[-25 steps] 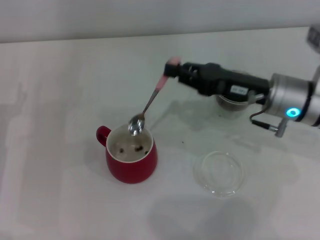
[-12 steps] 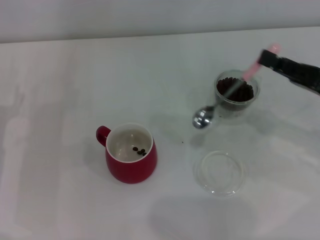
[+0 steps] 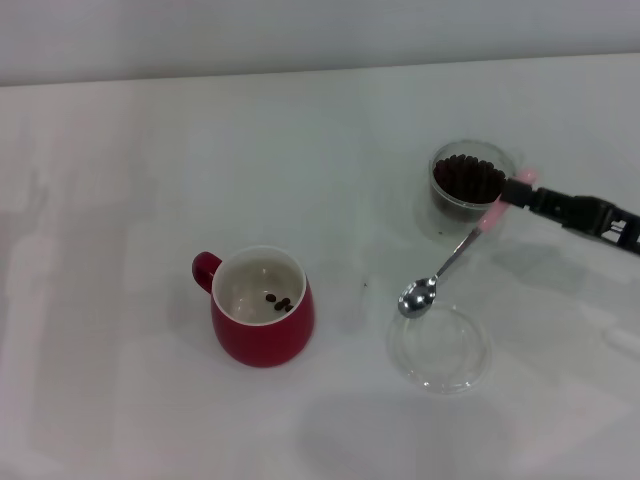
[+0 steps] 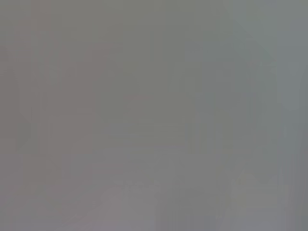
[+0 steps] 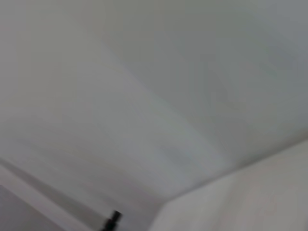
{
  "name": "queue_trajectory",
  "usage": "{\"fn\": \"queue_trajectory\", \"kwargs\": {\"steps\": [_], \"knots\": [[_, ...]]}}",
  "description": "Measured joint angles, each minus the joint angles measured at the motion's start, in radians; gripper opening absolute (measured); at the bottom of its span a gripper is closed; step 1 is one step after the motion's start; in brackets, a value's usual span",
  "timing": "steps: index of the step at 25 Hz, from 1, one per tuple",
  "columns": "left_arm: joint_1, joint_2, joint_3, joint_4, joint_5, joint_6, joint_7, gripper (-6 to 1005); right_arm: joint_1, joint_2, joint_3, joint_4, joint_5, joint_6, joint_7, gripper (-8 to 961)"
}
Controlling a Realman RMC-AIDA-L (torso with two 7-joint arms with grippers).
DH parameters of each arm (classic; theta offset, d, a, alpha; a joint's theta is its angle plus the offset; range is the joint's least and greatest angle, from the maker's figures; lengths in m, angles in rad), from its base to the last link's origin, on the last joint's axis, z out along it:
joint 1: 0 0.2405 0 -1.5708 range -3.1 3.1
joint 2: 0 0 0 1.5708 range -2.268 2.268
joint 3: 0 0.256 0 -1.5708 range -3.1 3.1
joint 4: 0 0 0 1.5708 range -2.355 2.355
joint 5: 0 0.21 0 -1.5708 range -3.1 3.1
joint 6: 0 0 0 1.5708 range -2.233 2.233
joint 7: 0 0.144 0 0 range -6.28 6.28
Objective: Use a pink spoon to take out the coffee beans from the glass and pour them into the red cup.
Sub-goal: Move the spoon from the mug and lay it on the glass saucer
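Three coffee beans [image 3: 279, 302] lie on the cream floor of the red cup [image 3: 263, 322], which stands on the white surface [image 3: 120, 180] at the near left with its loop handle turned to the robot's left.

Near right: a flat clear dish [image 3: 440, 350] rests on the surface. The silver bowl of the pink spoon [image 3: 455, 258] hangs over the dish's far left rim and appears to carry no beans. One second ago that bowl was tipped over the red cup; half a second ago it hung beside the glass. It has since travelled right and nearer.

Farther right: the right pincer [image 3: 530, 195] is clamped on the tip of the spoon's pink handle, just beside the near right wall of the glass [image 3: 470, 185]. The glass holds a dark heap of beans close to its rim.

Judgement: one pour is complete and the spoon is being set down in the clear dish. Next requirement: lower the spoon into the clear dish and release it. Most beans remain untransferred.

Left pincer: not visible in any view.
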Motion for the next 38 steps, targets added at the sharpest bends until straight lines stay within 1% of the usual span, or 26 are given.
{"fn": "queue_trajectory", "kwargs": {"steps": [4, 11, 17, 24, 33, 38], "knots": [[0.002, 0.001, 0.0, -0.001, 0.0, -0.001, 0.0, 879, 0.004, 0.003, -0.002, 0.0, -0.038, 0.055, 0.002, 142], [0.004, 0.003, 0.0, -0.008, 0.0, -0.002, 0.0, 879, -0.005, 0.002, -0.003, 0.0, -0.06, 0.094, -0.01, 143], [0.003, 0.003, 0.0, -0.014, 0.0, 0.0, 0.0, 879, -0.007, -0.009, -0.002, 0.001, -0.098, 0.153, -0.024, 143], [0.003, 0.002, 0.0, -0.014, 0.0, 0.001, 0.0, 880, 0.005, -0.018, -0.003, -0.009, -0.149, 0.149, -0.024, 142], [0.004, 0.001, 0.0, -0.013, 0.0, 0.003, 0.0, 880, 0.023, -0.014, -0.015, -0.012, -0.181, 0.149, -0.022, 143], [0.004, 0.0, 0.0, -0.011, 0.0, 0.003, 0.0, 880, 0.029, -0.013, -0.015, -0.006, -0.192, 0.155, -0.022, 227]]}}
